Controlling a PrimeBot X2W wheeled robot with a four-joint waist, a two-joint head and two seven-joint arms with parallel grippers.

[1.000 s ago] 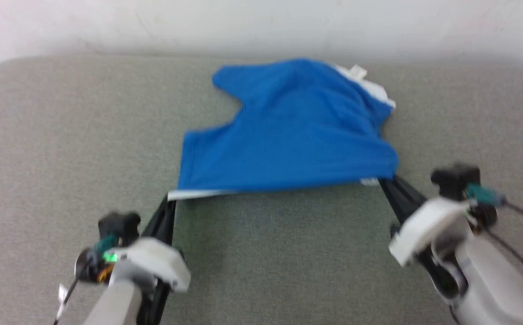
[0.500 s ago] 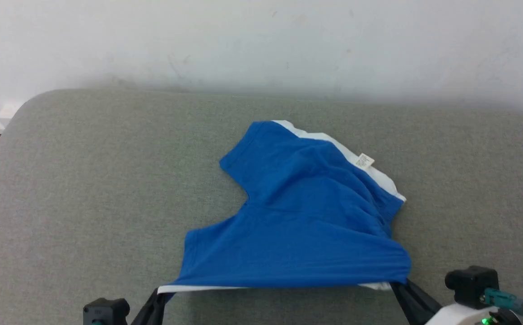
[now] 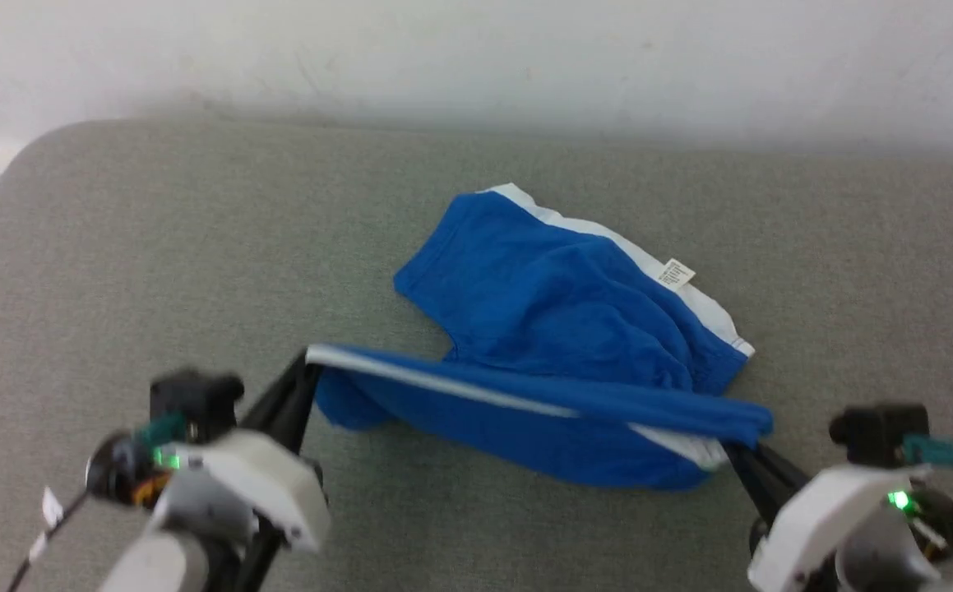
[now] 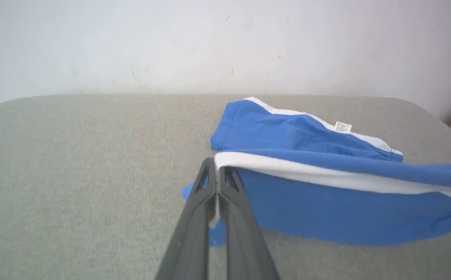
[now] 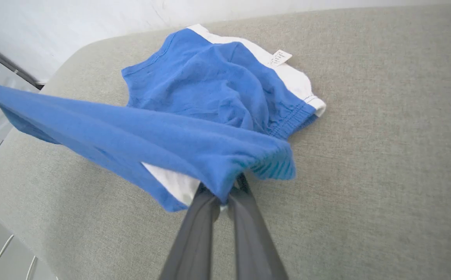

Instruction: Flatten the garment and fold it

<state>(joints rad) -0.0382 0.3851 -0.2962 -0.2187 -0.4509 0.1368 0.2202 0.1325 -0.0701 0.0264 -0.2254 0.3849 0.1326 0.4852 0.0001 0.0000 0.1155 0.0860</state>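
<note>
Small blue shorts (image 3: pixel 558 329), judged soft, light and limp, lie mid-table (image 3: pixel 155 247) with their near white-striped edge lifted and sagging between the left claw (image 3: pixel 309 362) and right claw (image 3: pixel 731 450), each pinched tight on one corner; a white wall (image 3: pixel 476 49) stands behind.
</note>
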